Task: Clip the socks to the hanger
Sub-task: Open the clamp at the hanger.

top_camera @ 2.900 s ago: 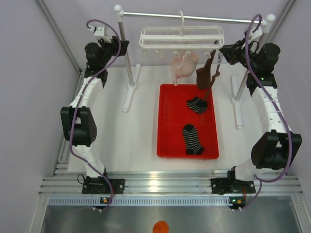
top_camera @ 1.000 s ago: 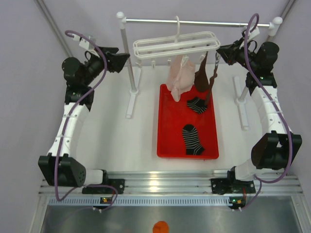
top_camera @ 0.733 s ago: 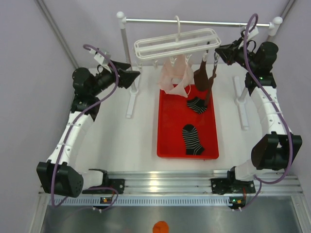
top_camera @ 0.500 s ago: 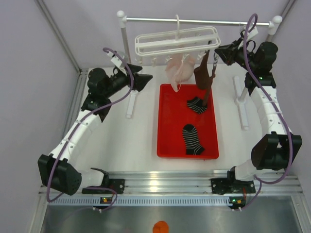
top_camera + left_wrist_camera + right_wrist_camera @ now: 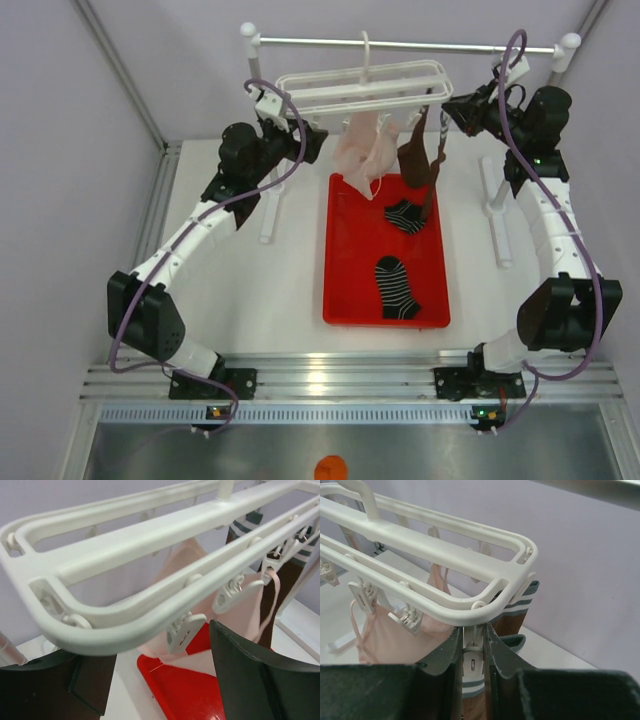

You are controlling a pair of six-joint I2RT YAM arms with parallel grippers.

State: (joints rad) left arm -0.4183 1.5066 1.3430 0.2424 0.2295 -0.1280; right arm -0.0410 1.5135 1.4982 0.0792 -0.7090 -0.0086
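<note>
The white hanger (image 5: pixel 365 85) hangs from the crossbar by its hook. Two dark brown socks (image 5: pixel 418 160) with striped cuffs dangle under its right end. Two black striped socks (image 5: pixel 404 215) (image 5: pixel 397 287) lie in the red tray (image 5: pixel 345 290). My right gripper (image 5: pixel 447 108) (image 5: pixel 473 645) is shut on a white peg (image 5: pixel 473 657) at the hanger's right corner, a striped brown cuff (image 5: pixel 472 686) just below it. My left gripper (image 5: pixel 315 140) (image 5: pixel 145 647) stands open under the hanger's left end (image 5: pixel 150 545), a free peg (image 5: pixel 184 631) between its fingers, touching neither.
A pale pink fabric piece (image 5: pixel 368 150) (image 5: pixel 200 570) hangs from the hanger's middle pegs, next to the brown socks. The stand's metal crossbar (image 5: pixel 450 45) and white posts (image 5: pixel 250 60) (image 5: pixel 568 45) frame the back. The cage walls close in on both sides.
My left arm has moved a short way over to the hanger's left end. The hanger and the hanging pieces have swayed a little. The right arm has held still.
</note>
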